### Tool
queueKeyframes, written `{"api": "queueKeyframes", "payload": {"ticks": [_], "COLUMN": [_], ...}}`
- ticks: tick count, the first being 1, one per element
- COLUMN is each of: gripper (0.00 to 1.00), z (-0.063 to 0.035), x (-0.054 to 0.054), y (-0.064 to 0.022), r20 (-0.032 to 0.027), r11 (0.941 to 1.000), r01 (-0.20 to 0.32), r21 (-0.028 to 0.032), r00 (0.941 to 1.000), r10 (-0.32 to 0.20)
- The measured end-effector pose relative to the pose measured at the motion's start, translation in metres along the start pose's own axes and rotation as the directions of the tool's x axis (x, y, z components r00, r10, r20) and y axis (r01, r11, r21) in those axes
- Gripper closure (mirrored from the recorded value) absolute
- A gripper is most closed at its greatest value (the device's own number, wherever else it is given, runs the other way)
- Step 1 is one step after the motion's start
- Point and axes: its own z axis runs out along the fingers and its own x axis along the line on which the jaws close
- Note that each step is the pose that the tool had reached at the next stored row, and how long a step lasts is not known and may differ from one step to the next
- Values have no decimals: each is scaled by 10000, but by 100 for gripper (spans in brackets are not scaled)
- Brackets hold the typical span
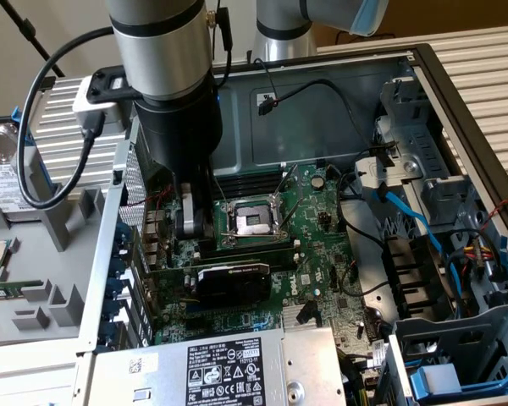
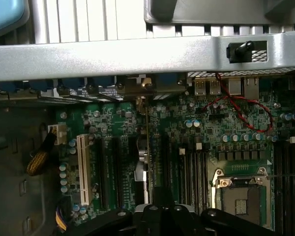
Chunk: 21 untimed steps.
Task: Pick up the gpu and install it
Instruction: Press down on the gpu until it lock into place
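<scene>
Gripper point(image 1: 189, 222) clenched, holding nothing, low inside the open computer case point(image 1: 423, 63), just above the gpu point(image 1: 230, 279). The gpu stands on edge in a slot of the motherboard point(image 1: 322, 254), beside the empty processor socket point(image 1: 250, 222). Power supply point(image 1: 220, 368) along the case's near edge.

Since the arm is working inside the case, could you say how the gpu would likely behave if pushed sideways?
The gpu stands on edge in the motherboard, so it would probably resist then lever its slot. The black card looks stiff but fragile.
</scene>
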Motion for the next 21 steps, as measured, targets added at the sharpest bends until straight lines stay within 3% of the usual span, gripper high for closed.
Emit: {"api": "queueKeyframes", "payload": {"ticks": [6,13,18,21], "gripper": [89,89,89,89], "z": [-4,-16,-16,-13], "x": [0,0,0,6], "y": [0,0,-2,-72], "r20": [-33,-65,-72,-77], "r11": [9967,9857,9841,9841], "r01": [-808,-1682,-1775,-1773], "r21": [6,15,17,-2], "r00": [9967,9857,9841,9841], "r10": [808,1682,1775,1773]}}
